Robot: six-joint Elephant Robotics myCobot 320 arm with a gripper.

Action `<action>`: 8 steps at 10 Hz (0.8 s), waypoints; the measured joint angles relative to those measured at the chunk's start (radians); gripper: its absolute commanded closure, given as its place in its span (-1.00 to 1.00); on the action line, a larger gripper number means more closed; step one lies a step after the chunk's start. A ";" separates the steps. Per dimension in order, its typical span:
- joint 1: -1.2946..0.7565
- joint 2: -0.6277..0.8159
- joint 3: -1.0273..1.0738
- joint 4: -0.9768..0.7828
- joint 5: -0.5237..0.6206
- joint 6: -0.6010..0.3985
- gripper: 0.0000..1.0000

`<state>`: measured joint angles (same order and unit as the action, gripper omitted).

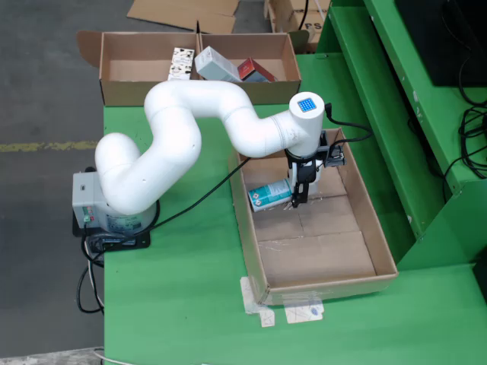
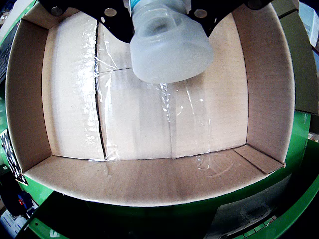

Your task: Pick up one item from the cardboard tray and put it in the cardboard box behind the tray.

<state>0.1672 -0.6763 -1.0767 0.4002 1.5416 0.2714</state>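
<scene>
Overhead view: 1 white arm (image 1: pixel 190 137) reaches over the green worktop (image 1: pixel 175 304) into the cardboard tray (image 1: pixel 384 262). Its gripper (image 1: pixel 299 199) sits low at the tray's far end, against 1 teal-and-white bottle (image 1: pixel 270 195) lying tilted by the left wall. No other item shows in the tray. Behind it, at the worktop's far edge, stands the cardboard box (image 1: pixel 122 90) with 2 compartments; roughly 3 packages lie around its divider, 1 patterned (image 1: pixel 180 64), 1 grey (image 1: pixel 216 65), 1 red (image 1: pixel 255 71).

Gripper-mounted view: the bottle's translucent cap (image 2: pixel 169 47) fills the top, flanked by the black gripper's 2 fingers (image 2: pixel 117 25). The jaws look closed on the bottle, though the contact itself is hidden. Below lies only the bare taped floor of the tray.

Risks, as I judge them: the smooth round bottle could twist or slip during lifting, and a low carry might clip the tray's far wall or the box's near wall.
</scene>
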 measured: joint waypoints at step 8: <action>0.023 0.035 0.015 -0.032 -0.025 0.021 1.00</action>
<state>0.1901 -0.6411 -1.0615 0.3681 1.5170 0.2929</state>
